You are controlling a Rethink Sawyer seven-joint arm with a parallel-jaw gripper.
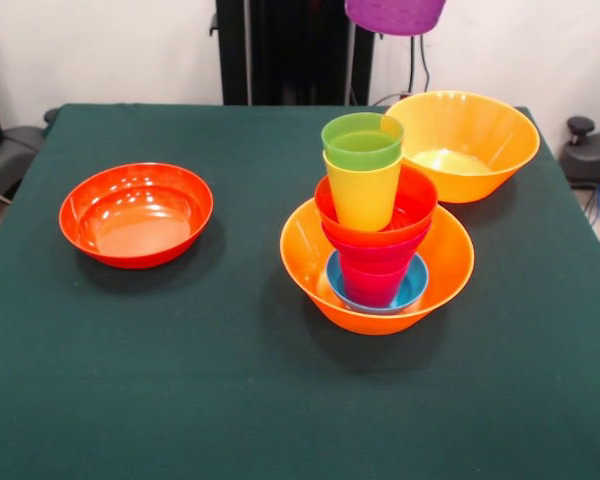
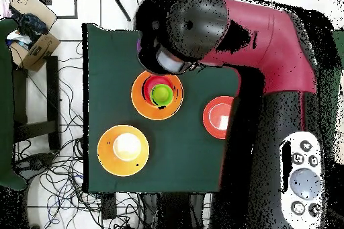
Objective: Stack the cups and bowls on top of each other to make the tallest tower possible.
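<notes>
The purple cup hangs high at the far edge, above the tower and slightly right; the gripper holds it.

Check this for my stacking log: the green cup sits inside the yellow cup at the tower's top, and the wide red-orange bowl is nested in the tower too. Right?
Not quite. The green cup does sit in the yellow cup atop the tower, but the front view shows the wide red-orange bowl standing alone on the table, apart from it.
</notes>
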